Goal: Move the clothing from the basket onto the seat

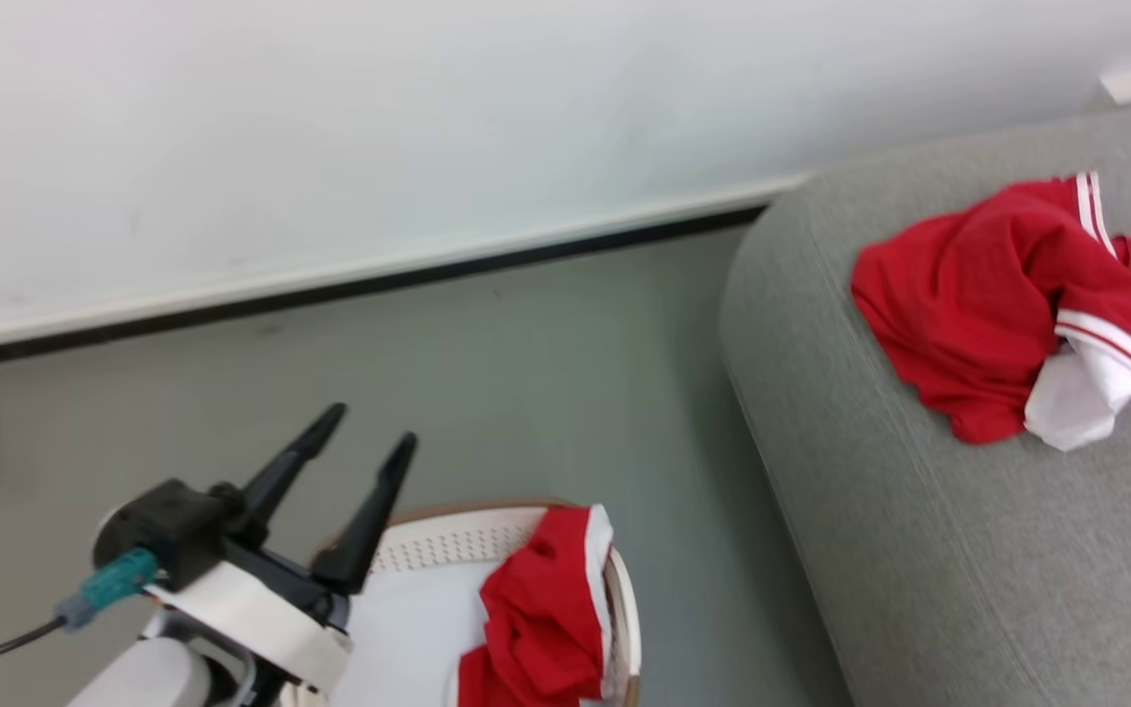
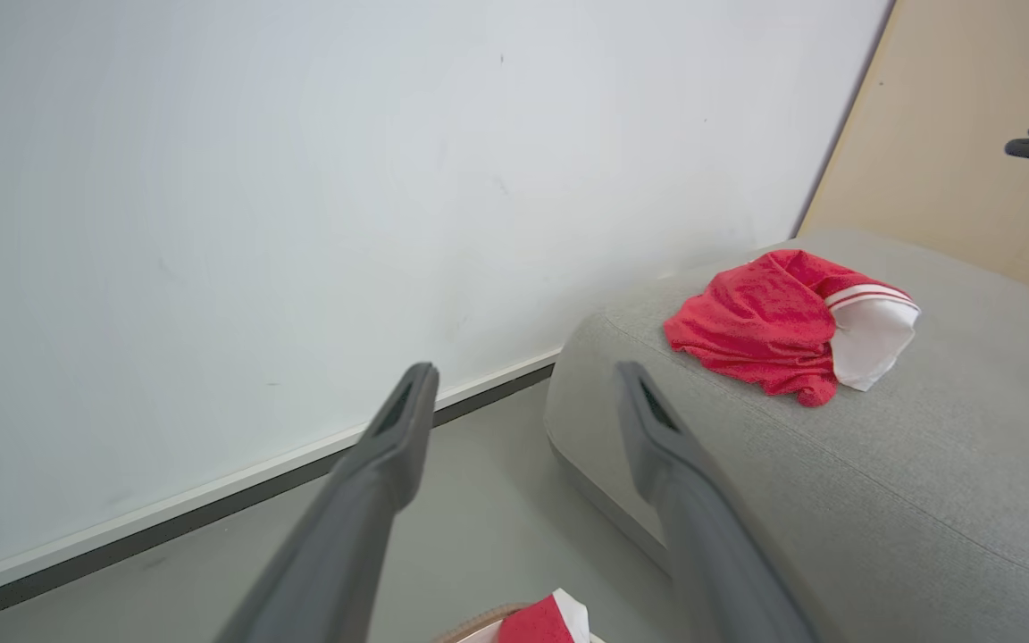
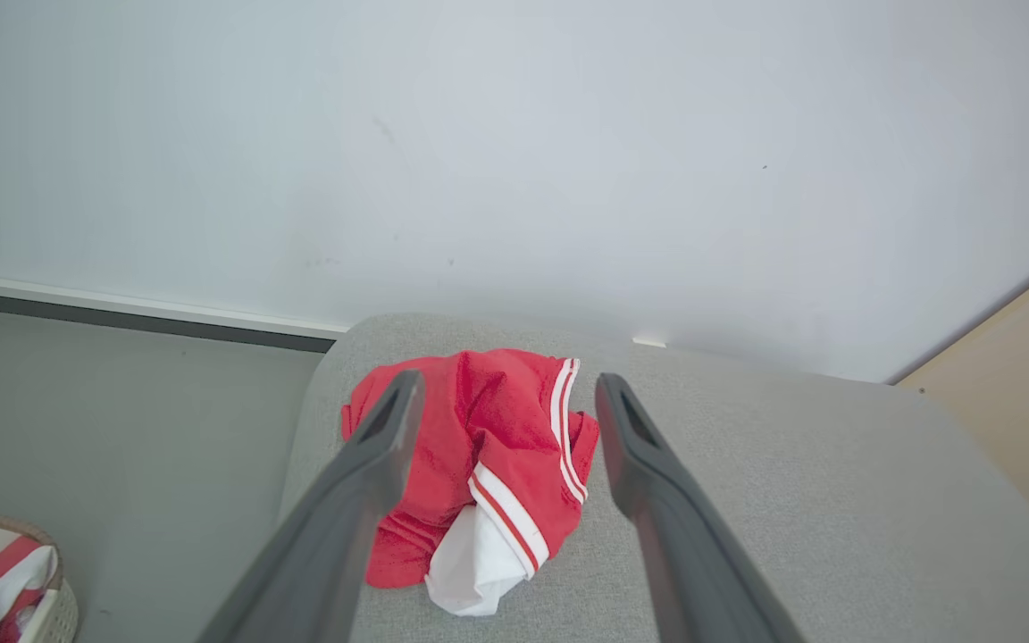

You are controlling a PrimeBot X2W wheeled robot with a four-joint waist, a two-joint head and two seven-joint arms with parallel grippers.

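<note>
Right gripper (image 3: 507, 397): long dark fingers spread wide, nothing held, poised over large light grey fabric sofa (image 1: 919, 550). Cream perforated plastic basket (image 1: 448, 552) on the floor beside it holds one crumpled red-and-white garment (image 1: 536, 609). Second red garment (image 1: 978, 304) lies on the sofa. Left gripper (image 1: 370, 426) spread wide, empty, by the basket. Judgement: pinch the red folds, avoid the white lining sheet (image 1: 408, 628).

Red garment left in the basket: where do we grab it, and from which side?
Pinch the raised red folds of the garment, heaped against the basket's right wall. Come down from above with the open left gripper, the nearer one. The crumpled ridges give a bite; a low sideways approach would probably snag the flat white lining sheet beside it.
</note>
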